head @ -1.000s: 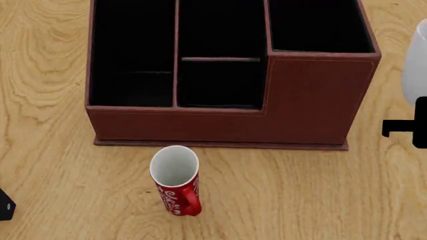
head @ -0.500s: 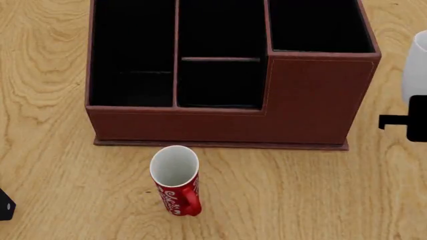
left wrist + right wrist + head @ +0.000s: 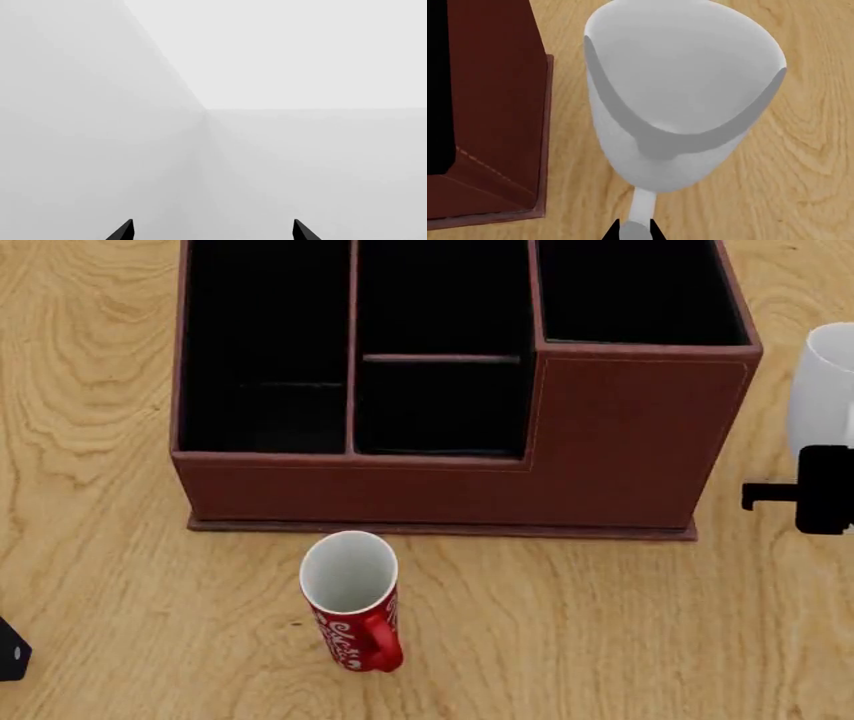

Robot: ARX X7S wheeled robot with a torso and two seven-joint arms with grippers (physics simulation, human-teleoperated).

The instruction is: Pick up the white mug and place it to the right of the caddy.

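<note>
So the white mug point(image 3: 823, 390) is sitting off the right end of the caddy point(image 3: 627, 440), just beside the tall section with a strip of wooden desk point(image 3: 94, 440) showing between them. It looks upright. From the right wrist camera you're looking straight down into the white mug point(image 3: 684, 75), and its loop handle runs down into the right pincer point(image 3: 632, 233) — the two dark tips sit tight on either side of the handle, so it's got the mug pinched by the handle. Can't really tell if the mug's bottom is on the desk or just off it.

Left pincer point(image 3: 212, 231) is off doing nothing — its tips are spread wide apart with only blank grey in front of them, nothing held.

The red mug point(image 3: 352, 600) with white lettering stands in front of the caddy, handle toward the robot, well apart from the white one.
</note>
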